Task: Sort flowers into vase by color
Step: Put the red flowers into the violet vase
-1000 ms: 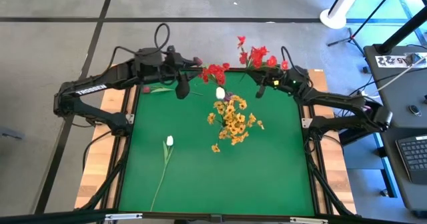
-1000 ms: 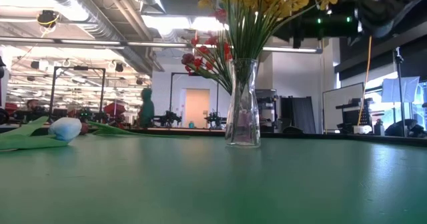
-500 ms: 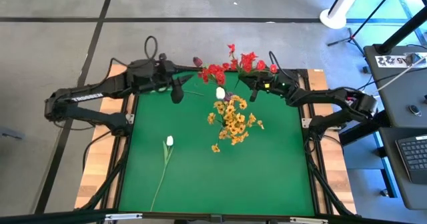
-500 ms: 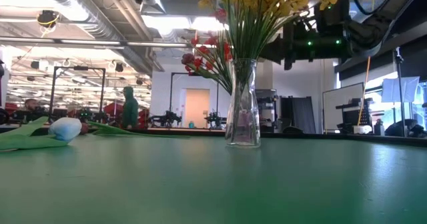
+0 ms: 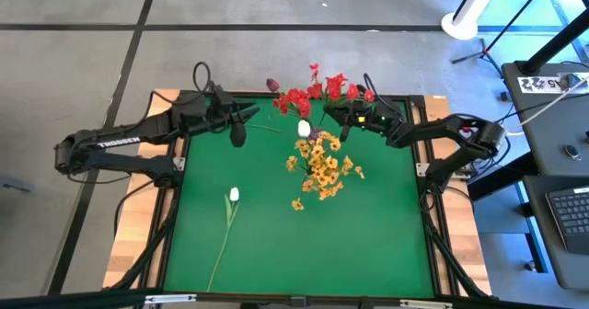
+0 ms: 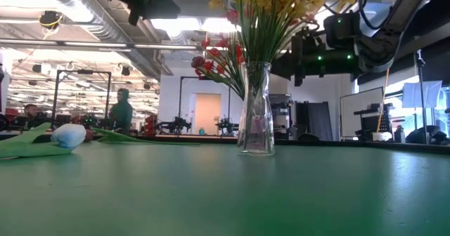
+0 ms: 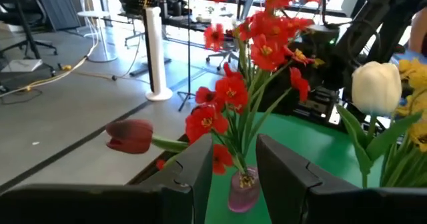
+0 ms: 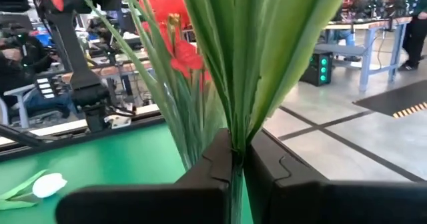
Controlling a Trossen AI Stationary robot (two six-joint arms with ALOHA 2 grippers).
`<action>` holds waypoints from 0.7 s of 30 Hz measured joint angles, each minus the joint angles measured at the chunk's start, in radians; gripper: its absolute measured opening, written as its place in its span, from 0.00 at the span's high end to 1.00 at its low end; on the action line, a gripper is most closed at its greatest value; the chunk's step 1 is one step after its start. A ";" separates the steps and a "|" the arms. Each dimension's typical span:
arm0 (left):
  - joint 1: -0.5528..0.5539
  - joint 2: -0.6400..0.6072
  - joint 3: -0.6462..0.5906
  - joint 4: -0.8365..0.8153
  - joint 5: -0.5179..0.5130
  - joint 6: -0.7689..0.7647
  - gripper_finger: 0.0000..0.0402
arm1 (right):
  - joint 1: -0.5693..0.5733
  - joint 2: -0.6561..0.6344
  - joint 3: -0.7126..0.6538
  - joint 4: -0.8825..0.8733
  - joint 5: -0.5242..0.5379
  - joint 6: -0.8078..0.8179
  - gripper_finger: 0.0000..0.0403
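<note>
A glass vase [image 6: 256, 113] mid-table holds yellow flowers [image 5: 320, 166] and a white tulip [image 5: 304, 128]. Behind it, at the far edge, red flowers [image 5: 294, 99] stand in a small pink vase [image 7: 243, 189], with a dark maroon bud [image 5: 272, 85] sticking out beside them. My right gripper [image 5: 339, 118] is shut on a second red bunch [image 5: 339, 86], just right of the standing red flowers. My left gripper [image 5: 237, 132] hovers open left of that vase, touching nothing. Another white tulip [image 5: 233, 196] lies on the mat. My right gripper [image 8: 237, 154] pinches the bundled green stems [image 8: 233, 117] of the red bunch between its two fingers. It comes in about level from the table's right side, fingers across the stems. The bunch is lifted clear, blossoms [image 8: 170, 41] rising above the fingers.
The green mat [image 5: 368, 245] has free room in its near half and on the right. The lying tulip's long stem [image 5: 221, 245] runs toward the near-left corner. People and equipment show in the room beyond the far edge.
My right gripper has carried the red bunch along the far edge toward the table's left, up to the standing red flowers. My left gripper has drawn back a little toward the left edge. The vases and the lying tulip have stayed put.
</note>
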 joint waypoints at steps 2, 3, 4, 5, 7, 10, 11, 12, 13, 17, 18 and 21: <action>0.000 0.000 -0.007 -0.001 0.000 -0.003 0.73 | 0.000 0.025 0.000 0.035 0.000 0.020 0.95; 0.001 0.000 -0.008 -0.002 0.000 -0.003 0.73 | 0.000 0.034 0.000 0.050 -0.001 0.029 0.96; 0.001 0.000 -0.008 -0.002 0.000 -0.003 0.73 | 0.000 0.042 0.000 0.064 -0.001 0.037 0.96; 0.001 0.000 -0.008 -0.001 0.000 -0.004 0.73 | 0.000 0.048 0.000 0.076 -0.002 0.043 0.97; 0.001 0.000 -0.008 -0.001 0.000 -0.003 0.73 | 0.000 0.049 0.000 0.080 -0.009 0.045 0.97; 0.001 0.000 -0.008 -0.001 0.000 -0.003 0.73 | -0.001 0.047 0.000 0.080 -0.010 0.045 0.96; 0.001 0.000 -0.008 -0.001 0.000 -0.003 0.73 | -0.006 0.042 0.000 0.080 -0.010 0.045 0.96; 0.001 0.000 -0.008 -0.001 0.000 -0.003 0.73 | -0.011 0.035 0.000 0.080 -0.016 0.046 0.96; 0.001 0.000 -0.008 -0.003 0.000 -0.003 0.73 | -0.015 0.026 0.000 0.081 -0.025 0.047 0.96; 0.003 0.000 -0.008 -0.013 -0.001 -0.001 0.73 | -0.013 -0.011 0.000 0.069 -0.037 0.051 0.97; 0.007 0.000 -0.008 -0.014 -0.001 0.000 0.73 | -0.012 -0.019 0.000 0.072 -0.040 0.051 0.97; 0.019 0.000 -0.008 -0.014 -0.001 0.000 0.73 | -0.012 -0.029 0.000 0.072 -0.082 0.089 0.97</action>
